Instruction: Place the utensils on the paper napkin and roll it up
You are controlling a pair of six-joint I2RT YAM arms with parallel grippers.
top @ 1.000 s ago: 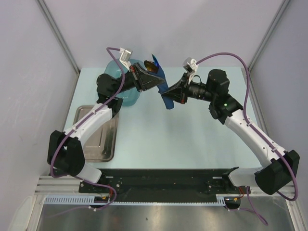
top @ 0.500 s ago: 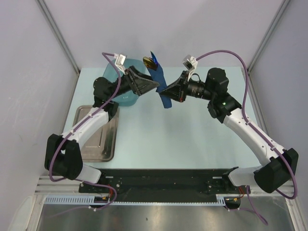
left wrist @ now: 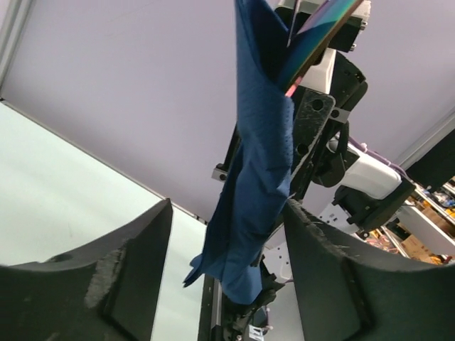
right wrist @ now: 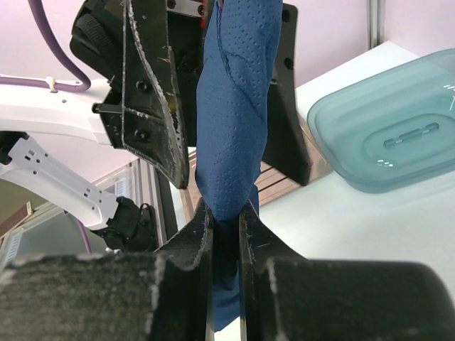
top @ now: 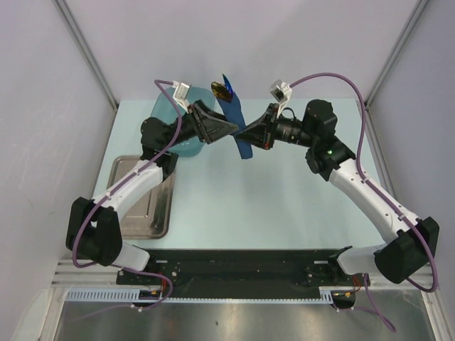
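We are pinching the rolled napkin (top: 234,111) upright in the right hand (right wrist: 226,220), upper centre, likely keeping the utensils (left wrist: 316,32) from slipping out; left hand (left wrist: 227,238) is straddling it, spread.

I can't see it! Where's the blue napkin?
Top view: the paper napkin hangs above the far middle of the table, pinched by the right gripper, left gripper open around it.

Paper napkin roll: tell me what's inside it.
The utensils: iridescent ends stick out of the top of the paper napkin. Their lower parts are wrapped, so how many there are cannot be seen.
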